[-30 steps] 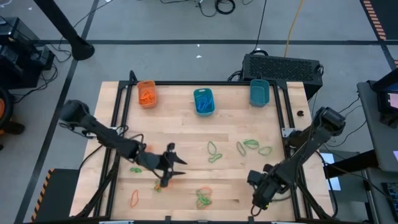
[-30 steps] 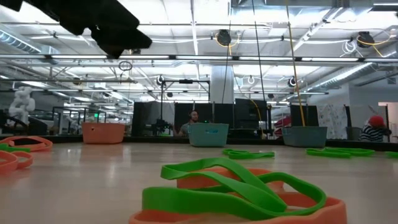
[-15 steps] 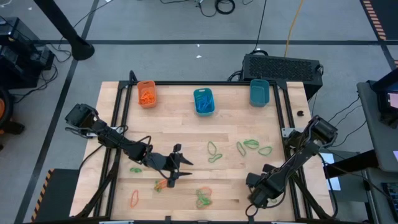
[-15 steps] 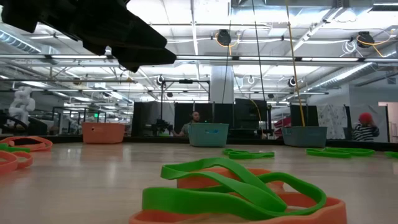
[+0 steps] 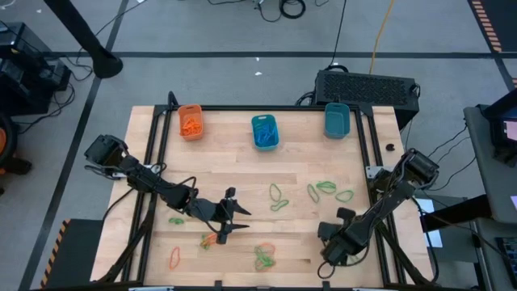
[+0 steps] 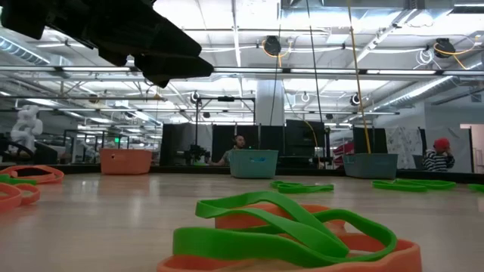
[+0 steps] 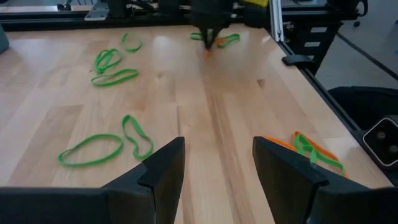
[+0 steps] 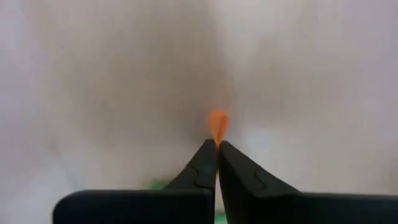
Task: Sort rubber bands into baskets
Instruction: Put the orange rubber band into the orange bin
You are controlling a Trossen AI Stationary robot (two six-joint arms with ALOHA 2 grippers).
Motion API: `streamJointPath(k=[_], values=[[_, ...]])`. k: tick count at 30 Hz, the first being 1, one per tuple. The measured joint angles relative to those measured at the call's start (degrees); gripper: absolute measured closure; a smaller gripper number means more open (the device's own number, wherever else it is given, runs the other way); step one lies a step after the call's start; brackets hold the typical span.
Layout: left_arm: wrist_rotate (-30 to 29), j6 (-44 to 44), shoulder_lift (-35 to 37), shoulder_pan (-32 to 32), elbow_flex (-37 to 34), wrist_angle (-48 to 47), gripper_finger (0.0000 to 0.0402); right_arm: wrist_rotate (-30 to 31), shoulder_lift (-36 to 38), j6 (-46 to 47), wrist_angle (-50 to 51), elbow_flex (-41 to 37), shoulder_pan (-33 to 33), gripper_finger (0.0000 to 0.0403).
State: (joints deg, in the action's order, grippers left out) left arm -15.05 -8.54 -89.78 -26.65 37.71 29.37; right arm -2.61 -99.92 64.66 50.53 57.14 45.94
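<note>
Rubber bands lie scattered on the wooden table: green ones [image 5: 325, 188] at mid right, and a green and orange heap [image 5: 263, 255] by the near edge. My right gripper [image 8: 217, 144] points down at the near right [image 5: 329, 245], shut on an orange rubber band [image 8: 217, 126]. My left gripper [image 7: 217, 162] hangs open above bare wood at the near left [image 5: 234, 216], touching nothing. It shows dark at the top of the low view [image 6: 151, 53]. An orange basket [image 5: 191, 121] and two teal baskets [image 5: 264, 131] [image 5: 337, 120] stand along the far edge. My right gripper pinches the orange rubber band between its two fingertips. A small bit of the loop [image 8: 217, 123] sticks out past the tips. The fingers come from above, pointing down, right at the tabletop [image 7: 208, 45]. I cannot tell whether the band is clear of the wood.
A green band [image 7: 224, 40] lies beside the right gripper. Loose orange bands [image 5: 208, 238] [image 5: 174, 257] and a green one [image 5: 176, 220] lie near the left gripper. A black box [image 5: 367, 87] stands behind the far right corner. Bare wood lies between the baskets and the green bands.
My left gripper has sunk toward the table and moved a little toward the right edge, then kept still; it looms larger in the low view. My right arm has sunk toward the table at the near right.
</note>
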Motion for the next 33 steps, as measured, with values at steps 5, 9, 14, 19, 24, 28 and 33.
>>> streamJointPath(k=[5, 9, 14, 19, 24, 28, 33], values=[[0.59, 0.04, -0.65, 0.0, 0.06, 4.52, 0.0206, 8.27, 4.8, -1.28, -1.09, 1.14, -1.47, 0.0401], [3.04, 2.88, -3.66, 0.0, 0.07, 12.83, 0.0206, 20.47, 8.6, -5.95, -7.7, 3.62, -2.22, 0.0402], [3.09, 4.63, -10.41, 0.02, 0.09, 27.15, 0.0206, 31.86, 10.69, -21.66, -28.99, 4.55, -3.43, 0.0402], [4.78, 4.84, -16.52, 0.06, 0.89, 38.31, 0.0206, 32.94, 10.09, -36.85, -47.93, 4.59, -5.8, 0.0402], [6.93, 4.87, -18.83, 0.07, 3.12, 41.03, 0.0206, 32.53, 9.39, -43.48, -56.27, 4.56, -8.35, 0.0403], [6.95, 4.92, -19.04, 0.39, 4.89, 40.78, 0.0206, 28.12, 8.0, -46.71, -60.71, 4.58, -10.06, 0.0403], [12.01, 4.83, -19.12, 1.38, 5.9, 40.69, 0.0206, 28.07, 6.16, -47.81, -61.83, 4.55, -11.07, 0.0403]])
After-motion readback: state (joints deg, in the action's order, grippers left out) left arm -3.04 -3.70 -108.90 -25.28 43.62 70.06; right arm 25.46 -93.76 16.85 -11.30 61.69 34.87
